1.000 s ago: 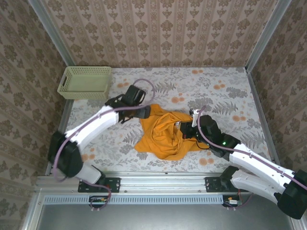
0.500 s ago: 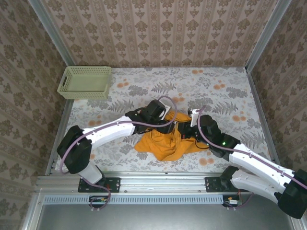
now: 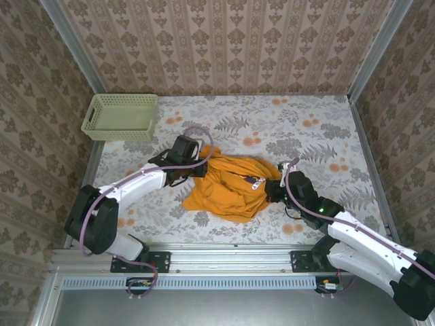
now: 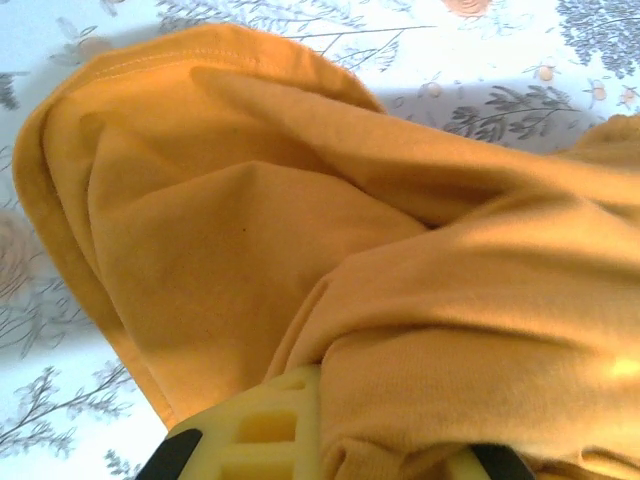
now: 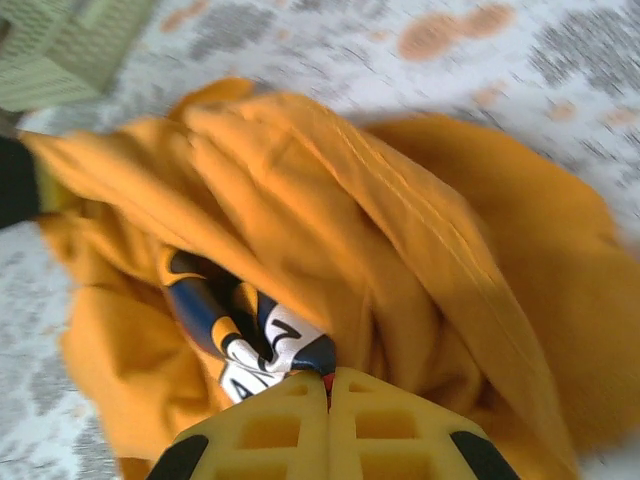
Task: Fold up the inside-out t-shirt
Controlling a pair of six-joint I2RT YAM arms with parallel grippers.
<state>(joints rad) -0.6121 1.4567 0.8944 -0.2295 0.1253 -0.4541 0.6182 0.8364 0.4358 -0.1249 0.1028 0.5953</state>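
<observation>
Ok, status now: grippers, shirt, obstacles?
Left gripper, right gripper: both shut on orange cotton t-shirt. Shirt bunched, not folded. Pale green mesh basket stands apart.

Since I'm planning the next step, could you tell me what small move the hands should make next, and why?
Probably draw the two hands apart and slightly up. The left hand and the right hand are each shut on the inside-out t-shirt, which lies bunched between them; stretching should open it out.
</observation>
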